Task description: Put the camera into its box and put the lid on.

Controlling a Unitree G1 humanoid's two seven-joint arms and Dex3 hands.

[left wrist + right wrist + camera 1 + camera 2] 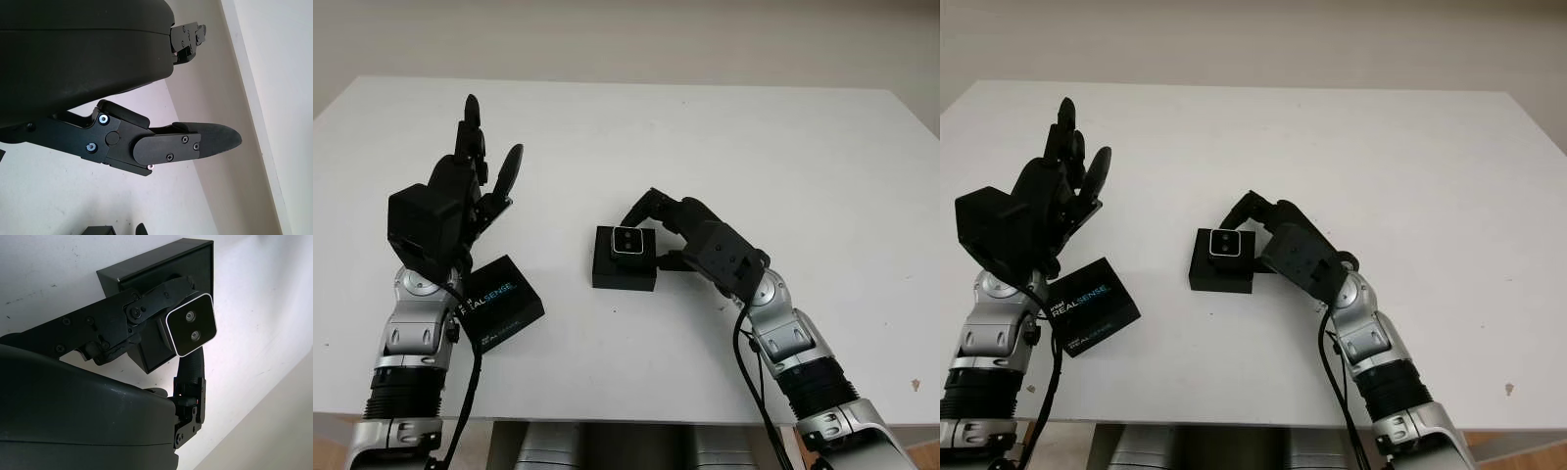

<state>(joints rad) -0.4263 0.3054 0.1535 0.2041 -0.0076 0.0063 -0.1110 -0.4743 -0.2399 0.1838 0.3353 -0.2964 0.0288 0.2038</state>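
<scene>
A small silver-rimmed camera [627,242] with two lenses is pinched in my right hand [651,235], just over the open black box [624,272] in the middle of the table. In the right wrist view the camera [191,331] sits between the fingers [146,308] above the box [161,269]. The black lid [499,304], printed REALSENSE, lies flat at the left. My left hand [475,176] is raised above and behind the lid, open, holding nothing.
The white table [783,166] has free room on its right half and along the back. Its front edge runs just below the lid and the box.
</scene>
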